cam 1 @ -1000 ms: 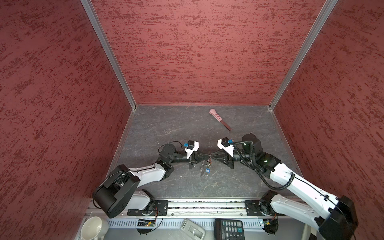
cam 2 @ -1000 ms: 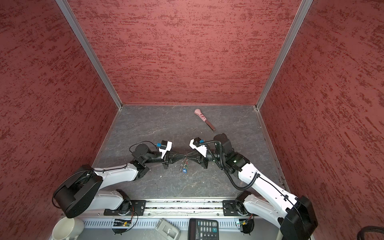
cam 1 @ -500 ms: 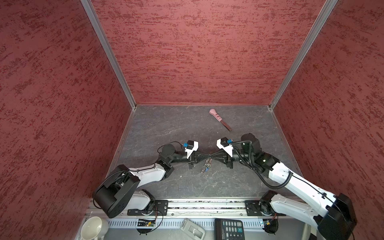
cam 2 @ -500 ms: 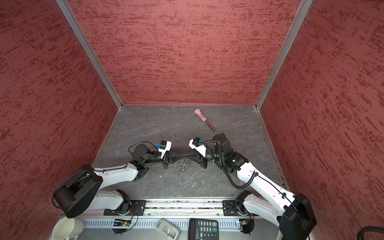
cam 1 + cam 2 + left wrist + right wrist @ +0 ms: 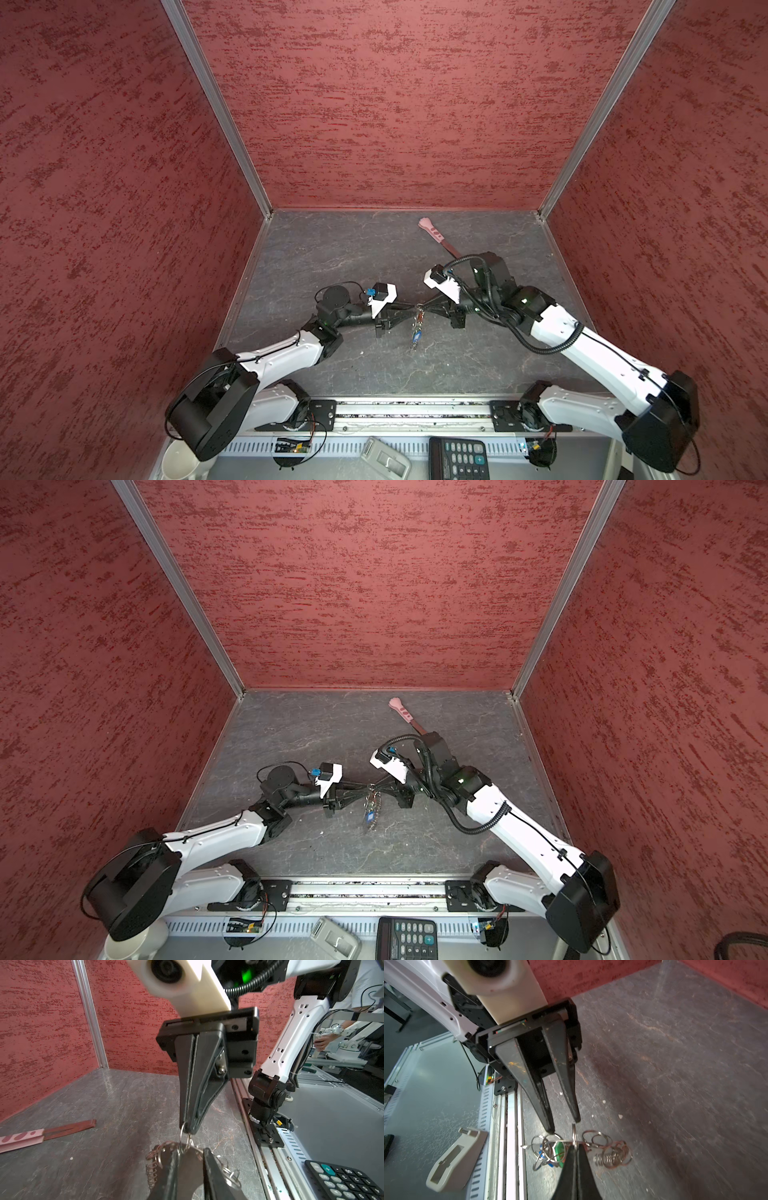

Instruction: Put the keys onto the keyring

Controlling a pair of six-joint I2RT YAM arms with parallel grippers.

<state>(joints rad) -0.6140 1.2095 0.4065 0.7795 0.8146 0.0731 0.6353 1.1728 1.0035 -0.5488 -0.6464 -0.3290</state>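
Note:
The keyring (image 5: 417, 328) hangs as a bundle of silver rings and chain between the two grippers, above the middle of the floor (image 5: 353, 257); it also shows in the other top view (image 5: 371, 806). My right gripper (image 5: 574, 1147) is shut on one upright ring of the keyring (image 5: 611, 1155). Among the rings hang keys with a green tag (image 5: 559, 1151) and a blue tag (image 5: 543, 1156). My left gripper (image 5: 192, 1152) faces it tip to tip, fingers slightly apart. From the right wrist, the left gripper (image 5: 563, 1126) pinches nothing.
A pink-handled tool (image 5: 436, 237) with a dark blade lies at the back, just behind the right arm (image 5: 540, 316). Red walls close in three sides. Beyond the front rail sit a calculator (image 5: 459, 457), a grey holder (image 5: 384, 459) and a white cup (image 5: 178, 461).
The right gripper has closed on a ring of the keyring. The left gripper, shut before, has opened a little. The bundle hangs in nearly the same place.

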